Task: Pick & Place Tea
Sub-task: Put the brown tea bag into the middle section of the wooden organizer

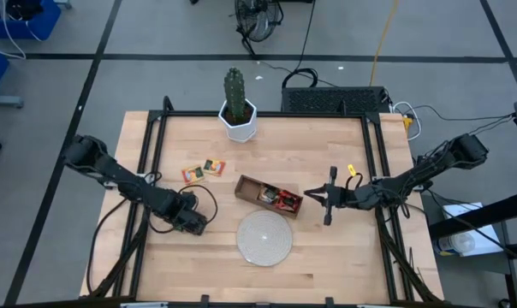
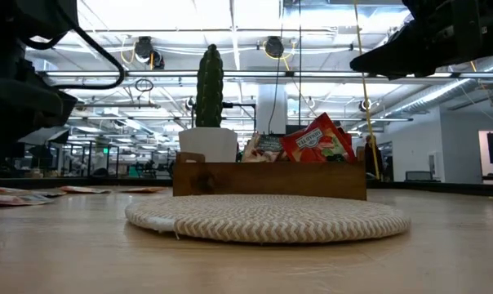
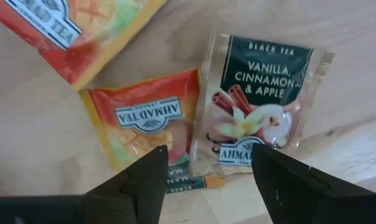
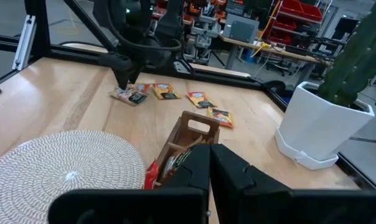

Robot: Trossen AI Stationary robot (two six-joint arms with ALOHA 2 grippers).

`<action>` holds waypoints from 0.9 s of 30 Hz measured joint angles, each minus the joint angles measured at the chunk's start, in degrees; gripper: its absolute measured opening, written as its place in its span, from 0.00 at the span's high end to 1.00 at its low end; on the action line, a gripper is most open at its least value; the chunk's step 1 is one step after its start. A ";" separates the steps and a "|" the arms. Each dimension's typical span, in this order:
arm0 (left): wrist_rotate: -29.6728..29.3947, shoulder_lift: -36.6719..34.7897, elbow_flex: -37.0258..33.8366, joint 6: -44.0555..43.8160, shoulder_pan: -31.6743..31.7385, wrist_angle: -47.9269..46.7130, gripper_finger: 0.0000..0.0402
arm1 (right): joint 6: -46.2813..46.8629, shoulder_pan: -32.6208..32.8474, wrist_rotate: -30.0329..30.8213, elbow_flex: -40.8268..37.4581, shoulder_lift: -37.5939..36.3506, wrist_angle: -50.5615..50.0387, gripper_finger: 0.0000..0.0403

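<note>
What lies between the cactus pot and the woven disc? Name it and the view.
The wooden tray, holding tea sachets, lies between the white cactus pot and the woven disc. The high view shows it plainly.

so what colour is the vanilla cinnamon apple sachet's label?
Dark green label on the vanilla sachet; clearest in the left wrist view.
</note>
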 joint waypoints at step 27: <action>-2.70 2.59 0.04 -1.32 0.11 14.14 0.42 | -0.07 -0.02 0.16 0.00 0.00 -0.03 1.00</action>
